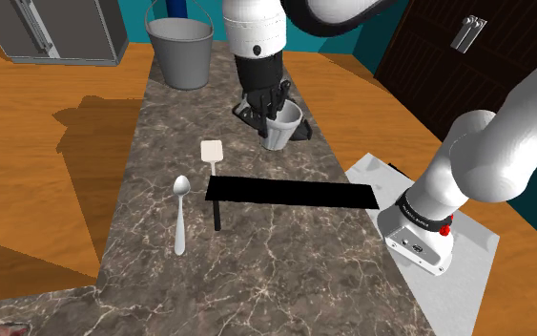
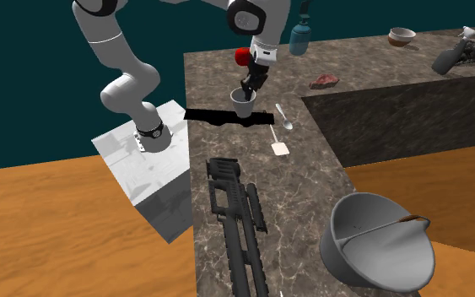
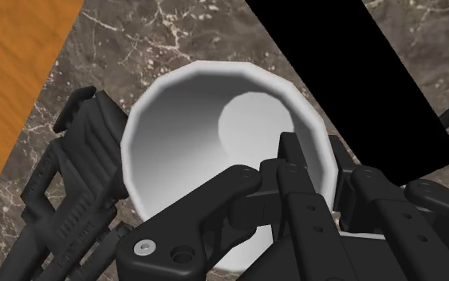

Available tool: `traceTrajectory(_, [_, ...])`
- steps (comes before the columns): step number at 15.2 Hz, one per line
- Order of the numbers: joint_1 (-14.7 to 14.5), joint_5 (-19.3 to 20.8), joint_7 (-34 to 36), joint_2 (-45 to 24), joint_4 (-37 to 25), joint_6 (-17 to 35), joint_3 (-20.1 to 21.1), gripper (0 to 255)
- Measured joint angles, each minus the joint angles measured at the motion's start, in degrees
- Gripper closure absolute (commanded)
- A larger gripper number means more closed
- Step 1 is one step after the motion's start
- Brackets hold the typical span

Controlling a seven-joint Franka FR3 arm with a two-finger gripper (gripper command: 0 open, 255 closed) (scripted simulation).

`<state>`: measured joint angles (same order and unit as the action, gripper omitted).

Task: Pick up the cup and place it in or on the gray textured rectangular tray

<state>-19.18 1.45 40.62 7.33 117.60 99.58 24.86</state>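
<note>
In the shoulder view your fingers (image 1: pixel 276 101) pinch the wall of the pale cup (image 1: pixel 285 128), one inside the rim and one outside. The cup sits tilted just below them over the marble desk (image 1: pixel 257 258). The grasp looks made (whether the base is clear of the desk, I cannot tell).

In the second exterior view the cup (image 2: pixel 243 102) is directly under the fingers (image 2: pixel 250 84). A flat black strip (image 2: pixel 218 116) lies just below them. The dark grey ridged tray (image 2: pixel 231 215) starts near them and stretches away, with nothing on it.

In the wrist view the fingers (image 3: pixel 294 172) clasp one side of the cup (image 3: pixel 191 128). The tray (image 3: pixel 75 187) lies beyond the cup's opposite side. You have the carry across and the release left to do.
</note>
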Motion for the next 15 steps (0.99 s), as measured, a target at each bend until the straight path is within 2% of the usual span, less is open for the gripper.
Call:
traceTrajectory(7, [-3.9,-6.0,3.6,10.3,7.4,-2.1,2.6,255])
traceTrajectory(15, [-4.5,-6.8,4.4,10.6,13.1,3.3,3.5,255])
